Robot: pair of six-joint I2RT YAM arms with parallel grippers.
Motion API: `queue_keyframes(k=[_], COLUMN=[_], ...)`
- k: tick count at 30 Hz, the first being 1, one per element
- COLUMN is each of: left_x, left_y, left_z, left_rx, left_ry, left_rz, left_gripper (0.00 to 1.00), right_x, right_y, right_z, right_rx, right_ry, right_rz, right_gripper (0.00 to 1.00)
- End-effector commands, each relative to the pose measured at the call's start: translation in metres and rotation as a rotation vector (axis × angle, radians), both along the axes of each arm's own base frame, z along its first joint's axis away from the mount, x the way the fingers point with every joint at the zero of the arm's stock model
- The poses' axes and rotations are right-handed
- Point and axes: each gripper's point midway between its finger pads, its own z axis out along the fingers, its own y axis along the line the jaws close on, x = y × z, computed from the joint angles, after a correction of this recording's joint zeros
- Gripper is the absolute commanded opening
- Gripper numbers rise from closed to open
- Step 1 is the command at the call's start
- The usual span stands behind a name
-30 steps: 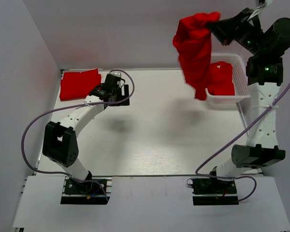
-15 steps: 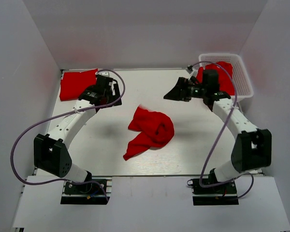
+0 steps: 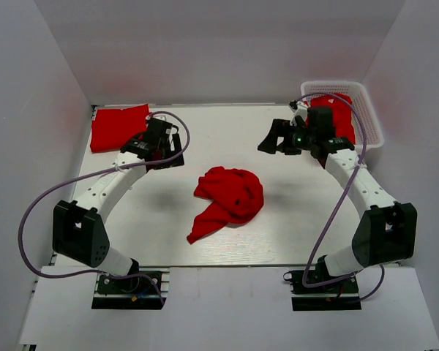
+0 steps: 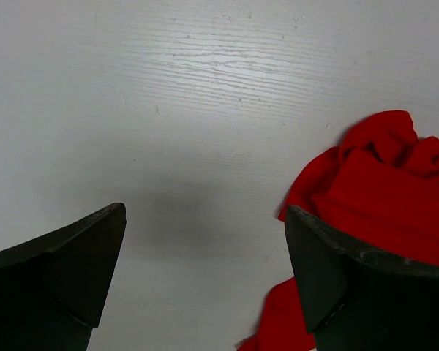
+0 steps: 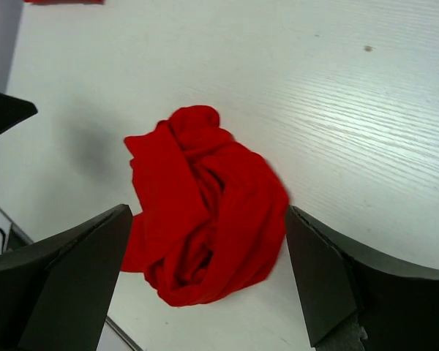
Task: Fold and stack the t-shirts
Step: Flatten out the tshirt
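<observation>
Both claws apart and empty; crumpled t-shirt (image 3: 230, 199) at table centre.
Left claw (image 4: 205, 212) hovered at its 10 o'clock, right claw (image 5: 208, 212) at 1. Folded t-shirt (image 3: 119, 126) lay far at 10; another t-shirt (image 3: 344, 110) in the basket (image 3: 371, 121) at 2.

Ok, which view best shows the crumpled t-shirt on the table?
Right wrist: the crumpled t-shirt is large and central, folds clear. Top external shows it whole but small; left wrist catches only part.
</observation>
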Motion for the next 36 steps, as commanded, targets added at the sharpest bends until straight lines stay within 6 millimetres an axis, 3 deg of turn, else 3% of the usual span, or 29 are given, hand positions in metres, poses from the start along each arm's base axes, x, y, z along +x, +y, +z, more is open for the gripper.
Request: queue_keyframes(k=[1,6,10,13,17,21,25,31,35,36], left_x=[-0.007,-0.006,-0.013,-0.007,-0.004,-0.009,-0.019,-0.031,-0.032,-0.033], left_y=[-0.008,-0.023,-0.045,-0.064,-0.074,-0.091,-0.095,-0.102,-0.104,-0.105], left_z=[-0.02,-0.056,-0.084,-0.091,-0.105,-0.114,-0.128,-0.146,-0.152,-0.152], left_rx=[-0.011,-0.026,-0.11,-0.158,-0.163,-0.174,-0.129,-0.091,-0.094,-0.099], left_ry=[0.046,0.119,0.173,0.146,0.15,0.171,0.212,0.258,0.272,0.275], left_rz=[-0.051,-0.116,-0.208,-0.258,-0.267,-0.314,-0.323,-0.348,-0.352,-0.366], left_gripper=[1.0,1.0,1.0,1.0,0.99,0.95,0.89,0.73,0.55,0.46], right_x=[0.0,-0.005,-0.019,-0.031,-0.045,-0.062,-0.073,-0.09,-0.098,-0.1], right_y=[-0.011,-0.027,-0.013,-0.004,0.001,0.005,0.005,0.013,0.018,0.019], right_z=[0.005,-0.016,-0.038,-0.059,-0.081,-0.091,-0.1,-0.11,-0.117,-0.12], right_rx=[-0.116,-0.274,-0.303,-0.316,-0.319,-0.31,-0.311,-0.31,-0.308,-0.308], right_ry=[-0.034,-0.02,0.032,0.09,0.151,0.184,0.218,0.272,0.308,0.317], right_rz=[-0.03,-0.102,-0.07,-0.052,-0.052,-0.052,-0.066,-0.029,-0.007,-0.008], right_gripper=[0.9,0.9,0.9,0.9,0.9,0.9,0.9,0.82,0.74,0.72])
